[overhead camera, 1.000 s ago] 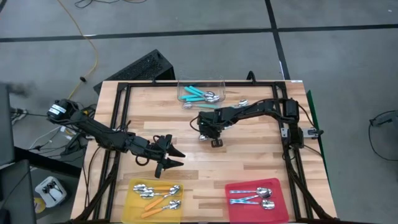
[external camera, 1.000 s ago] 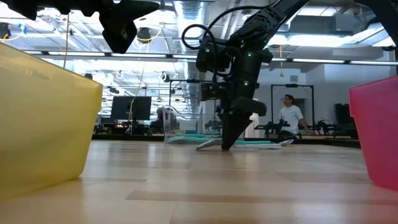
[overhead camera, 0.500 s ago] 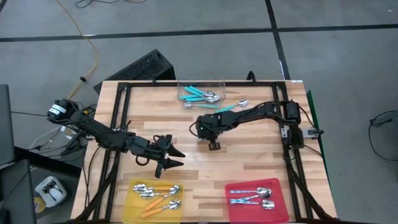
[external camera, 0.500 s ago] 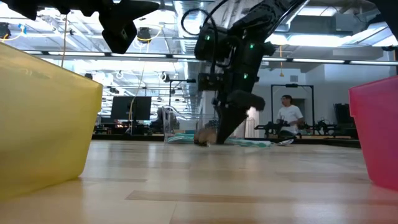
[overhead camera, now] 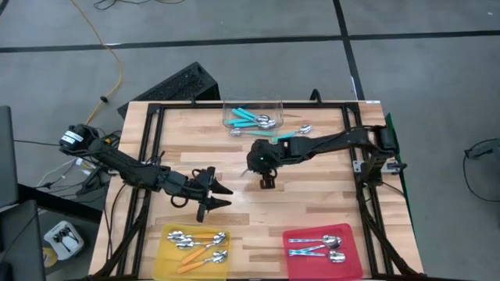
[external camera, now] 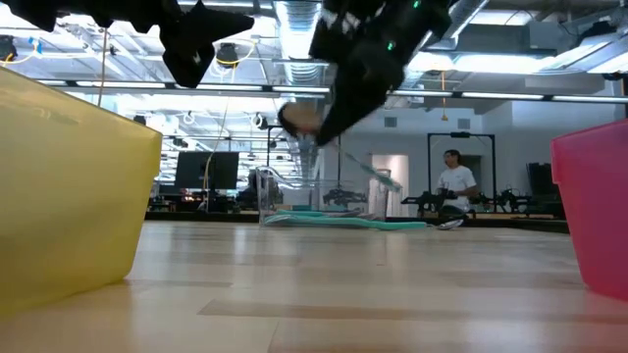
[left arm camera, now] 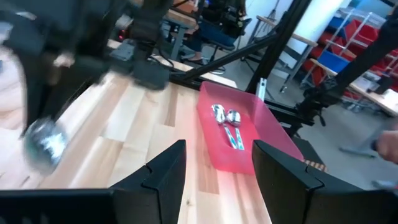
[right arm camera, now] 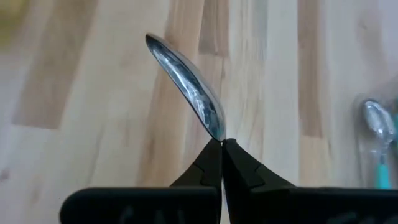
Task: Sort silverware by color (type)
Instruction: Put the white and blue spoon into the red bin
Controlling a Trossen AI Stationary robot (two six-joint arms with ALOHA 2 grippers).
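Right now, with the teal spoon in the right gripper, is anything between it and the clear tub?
Nothing visible blocks it. The right gripper is shut on the teal spoon, lifted above the bare wood. The clear tub sits just beyond; one more teal spoon lies on the table beside the tub.

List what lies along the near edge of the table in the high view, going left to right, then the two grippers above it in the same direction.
Near edge: yellow tray with orange-handled spoons → red tray with silver spoons. Above: left gripper, open and empty → right gripper, shut on a teal-handled spoon.
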